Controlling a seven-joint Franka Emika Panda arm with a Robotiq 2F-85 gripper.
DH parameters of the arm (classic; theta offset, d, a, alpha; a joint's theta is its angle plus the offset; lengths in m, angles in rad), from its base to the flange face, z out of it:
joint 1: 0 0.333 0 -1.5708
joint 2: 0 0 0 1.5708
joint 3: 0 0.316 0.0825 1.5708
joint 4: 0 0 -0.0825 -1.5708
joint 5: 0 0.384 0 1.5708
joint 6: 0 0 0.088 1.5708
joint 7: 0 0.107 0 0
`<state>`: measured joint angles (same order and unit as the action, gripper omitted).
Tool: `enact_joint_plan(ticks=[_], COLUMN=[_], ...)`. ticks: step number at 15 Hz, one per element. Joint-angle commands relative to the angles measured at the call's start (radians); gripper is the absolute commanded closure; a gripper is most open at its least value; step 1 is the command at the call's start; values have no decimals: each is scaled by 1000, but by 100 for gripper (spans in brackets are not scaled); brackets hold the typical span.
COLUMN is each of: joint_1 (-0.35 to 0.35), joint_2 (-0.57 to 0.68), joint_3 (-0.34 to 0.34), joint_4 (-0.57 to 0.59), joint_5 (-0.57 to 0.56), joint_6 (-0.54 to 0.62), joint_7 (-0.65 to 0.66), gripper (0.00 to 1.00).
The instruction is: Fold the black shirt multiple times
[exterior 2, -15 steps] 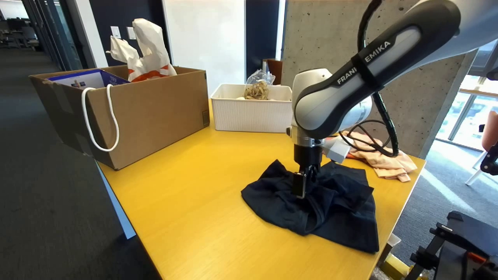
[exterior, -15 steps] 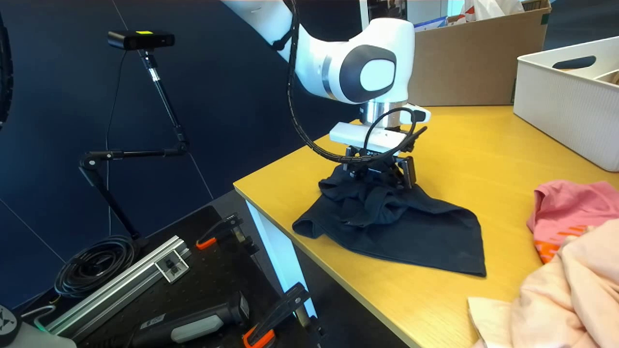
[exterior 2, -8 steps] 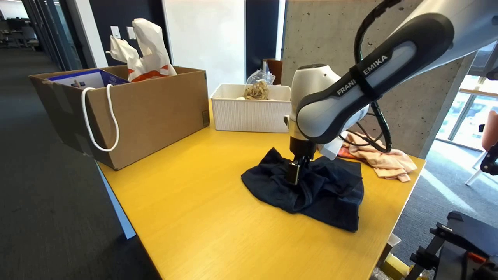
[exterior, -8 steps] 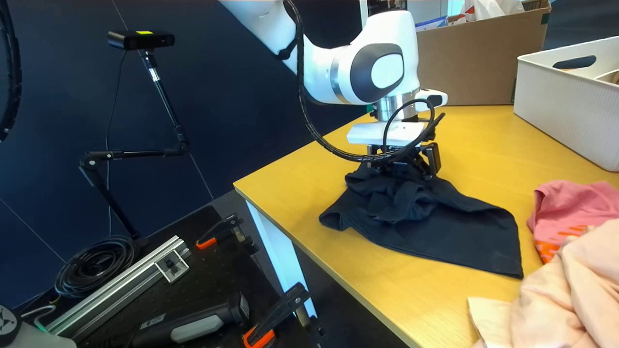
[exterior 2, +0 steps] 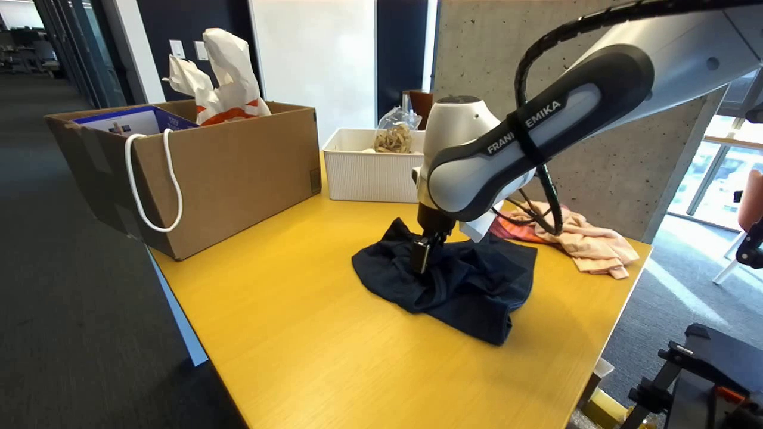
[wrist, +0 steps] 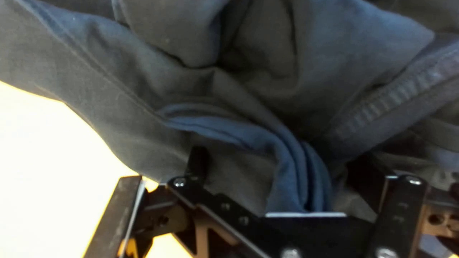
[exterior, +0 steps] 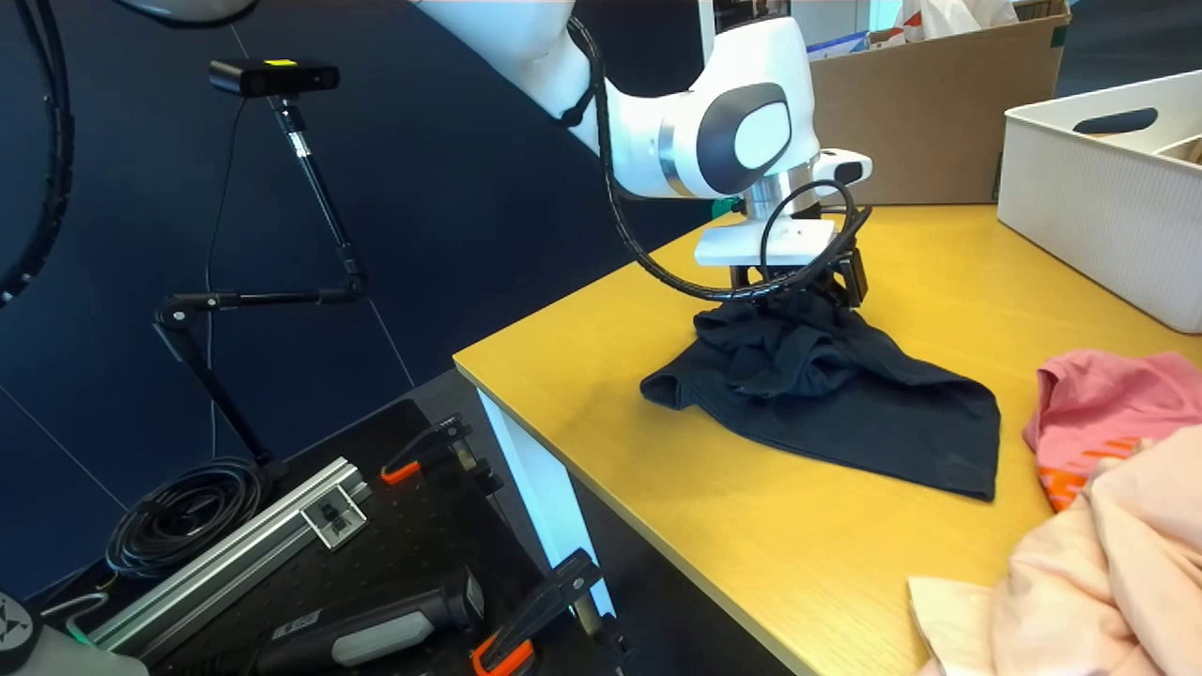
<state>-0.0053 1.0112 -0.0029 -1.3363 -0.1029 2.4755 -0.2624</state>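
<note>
Fingers (exterior 2: 421, 256) spread wide, the tool (wrist: 279, 163) of a robot arm (exterior 2: 471, 179) straddles a bunched fold of the black shirt (exterior: 883, 413), nothing clamped between them. The shirt lies wholly on a yellow bench (exterior 2: 286, 333), crumpled beneath the tool and flatter where one panel reaches toward a pink cloth (exterior: 1113, 399). The step in hand appears to be getting hold of a layer for a fold; no tidy stack is made yet. The next move would seem to call for bringing the fingers together on that ridge, then lifting it across the flat panel without pinching every layer at once.

In an exterior view, bare surface separates the shirt from the bench edge above a pale leg (exterior: 545, 488), room enough, it seems, for a short pull. The pink cloth lies just beside the panel, apart by a narrow strip, with a peach cloth (exterior: 1127, 563) against it near a bench corner; a drag that way would likely meet them. Farther off, in an exterior view, a white bin (exterior 2: 375, 179) stands by the far edge and a cardboard box (exterior 2: 244, 173) at the left edge, with a broad stretch of bench between box and shirt to swing in.
</note>
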Motion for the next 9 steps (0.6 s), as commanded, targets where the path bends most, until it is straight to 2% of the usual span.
enact_joint_plan(ticks=[1, 3, 6, 9], joint_1=[23, 32, 31, 32], joint_2=[48, -25, -199, -314], joint_3=[8, 11, 36, 55], joint_4=[108, 40, -152, -280], joint_5=[-13, -11, 5, 6], joint_6=[-14, -4, 2, -15], joint_7=[26, 35, 45, 42], gripper=[0, 0, 0, 0])
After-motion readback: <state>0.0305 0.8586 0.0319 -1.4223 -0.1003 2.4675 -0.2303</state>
